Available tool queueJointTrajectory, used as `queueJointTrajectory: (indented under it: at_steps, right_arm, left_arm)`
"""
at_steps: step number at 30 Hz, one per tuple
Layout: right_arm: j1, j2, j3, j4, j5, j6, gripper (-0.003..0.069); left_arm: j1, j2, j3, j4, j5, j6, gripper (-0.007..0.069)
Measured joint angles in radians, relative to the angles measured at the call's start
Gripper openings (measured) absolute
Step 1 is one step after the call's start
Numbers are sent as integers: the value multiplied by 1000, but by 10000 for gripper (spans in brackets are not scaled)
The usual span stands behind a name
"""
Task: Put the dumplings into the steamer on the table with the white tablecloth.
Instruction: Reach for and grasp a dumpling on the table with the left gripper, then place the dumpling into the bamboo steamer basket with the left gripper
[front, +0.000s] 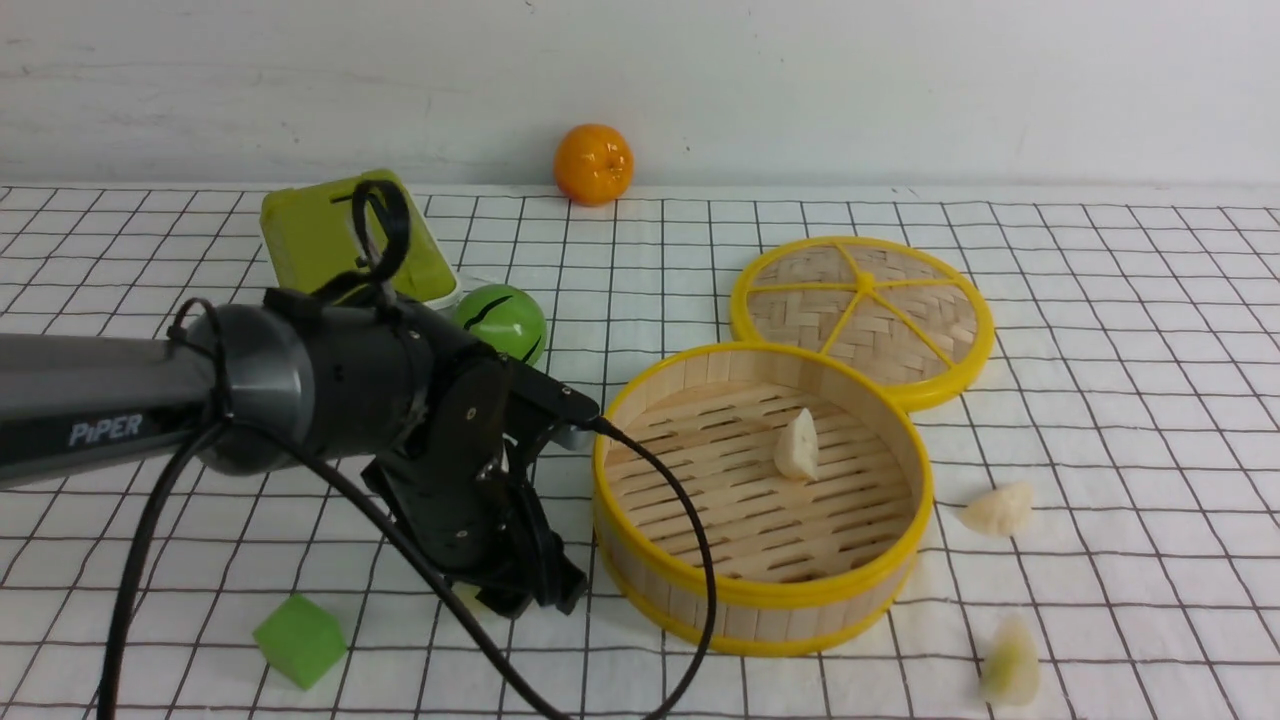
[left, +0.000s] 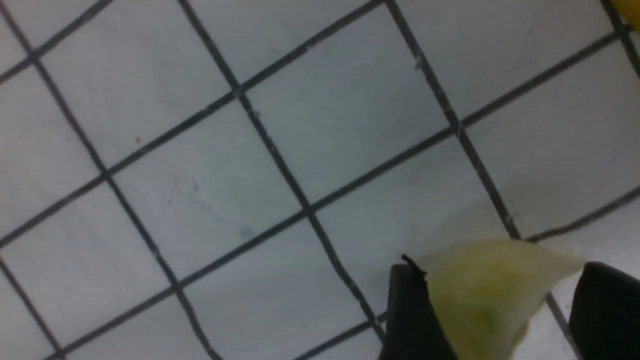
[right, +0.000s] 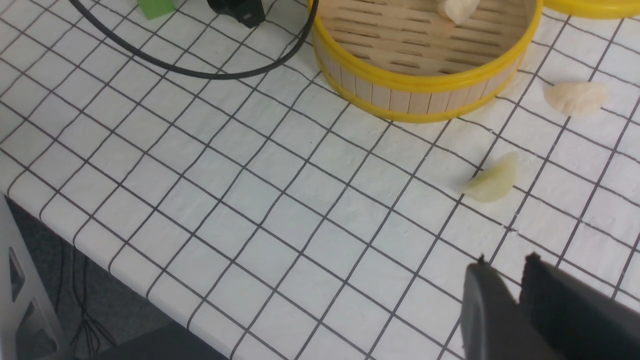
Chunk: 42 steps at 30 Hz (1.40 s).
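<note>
On the white tablecloth (front: 1100, 300), the left gripper (left: 500, 272) is closing around a greenish dumpling (left: 485, 295) at eight o'clock of the steamer (front: 800, 598). A white dumpling (front: 797, 446) lies inside it. A cream dumpling (front: 998, 510) and a blurred dumpling (front: 1012, 665) lie outside around four o'clock. The right gripper (right: 506, 267) is nearly closed and empty.

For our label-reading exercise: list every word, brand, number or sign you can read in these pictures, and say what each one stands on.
"PiPER": white letters on the grey link of the left arm.
Nothing else carries readable text: none on the steamer or the tablecloth, and none in either wrist view.
</note>
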Motion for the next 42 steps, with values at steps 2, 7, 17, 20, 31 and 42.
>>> queueJointTrajectory:
  at_steps: [2,7,17,20,31,42]
  right_arm:
    - [0,0,0,-1,2,0,106]
    - [0,0,0,-2,7,0,109]
    - [0,0,0,-2,7,0,114]
    - [0,0,0,-2,7,0,117]
    - [0,0,0,-2,7,0,127]
    - [0,0,0,-17,7,0,135]
  left_arm:
    - [0,11,0,-2,-1,0,387]
    - [0,15,-5,0,10,-5,294]
    - [0,-33,-42,1,168,-77,192]
    - [0,-72,-96,-9,203,-118,192]
    - [-1,-58,-602,-279,336,-181,192]
    - [-67,257,-849,-225,416,-195,192]
